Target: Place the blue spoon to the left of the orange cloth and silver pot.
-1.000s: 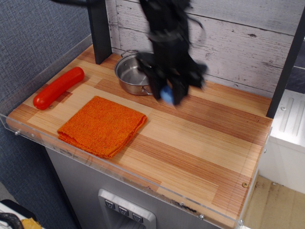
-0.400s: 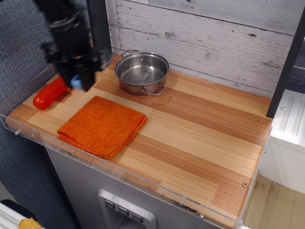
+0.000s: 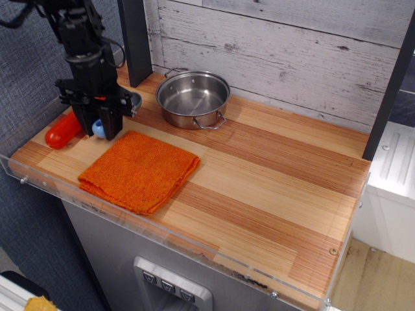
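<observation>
My gripper [image 3: 99, 127] is at the left of the wooden counter, shut on the blue spoon [image 3: 98, 129], whose light-blue end shows between the fingers; its grey bowl [image 3: 134, 100] sticks out to the right. The spoon hangs low, just above the counter, by the far left corner of the orange cloth [image 3: 139, 170]. The silver pot [image 3: 192, 98] stands empty to the right, at the back.
A long red sausage-shaped object [image 3: 63, 130] lies just left of my gripper, partly hidden by it. A dark post [image 3: 134, 39] stands behind. A clear acrylic rim [image 3: 39, 184] edges the counter's left and front. Bare wood [image 3: 279, 188] spreads right of the cloth.
My gripper has carried the spoon from in front of the pot across to the left side, and then lowered toward the counter near the cloth's corner.
</observation>
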Available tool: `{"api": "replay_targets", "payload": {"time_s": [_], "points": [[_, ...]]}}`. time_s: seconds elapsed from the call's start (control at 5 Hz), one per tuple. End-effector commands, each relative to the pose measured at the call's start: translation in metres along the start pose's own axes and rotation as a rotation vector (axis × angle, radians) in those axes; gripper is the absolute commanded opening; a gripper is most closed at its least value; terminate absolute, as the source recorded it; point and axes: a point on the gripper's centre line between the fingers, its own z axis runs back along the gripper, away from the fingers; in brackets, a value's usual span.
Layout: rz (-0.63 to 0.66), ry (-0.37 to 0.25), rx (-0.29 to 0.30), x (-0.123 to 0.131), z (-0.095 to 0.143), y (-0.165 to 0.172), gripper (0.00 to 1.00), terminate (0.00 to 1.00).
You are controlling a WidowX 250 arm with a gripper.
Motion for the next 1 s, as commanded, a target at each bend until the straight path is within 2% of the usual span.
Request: {"api": "replay_targets", "payload": {"time_s": [0.0, 0.2, 0.4, 0.6, 0.8], "points": [[-0.05, -0.033, 0.024, 0.009, 0.006, -0.015, 0.0, 0.0], [-0.057, -0.051, 0.032, 0.007, 0.015, -0.018, 1.0, 0.0], [-0.065, -0.064, 0.035, 0.007, 0.027, -0.017, 1.0, 0.0], [-0.066, -0.084, 0.049, 0.007, 0.049, -0.015, 1.0, 0.0], [-0.055, -0.117, 0.049, 0.005, 0.087, -0.025, 1.0, 0.0]]}}
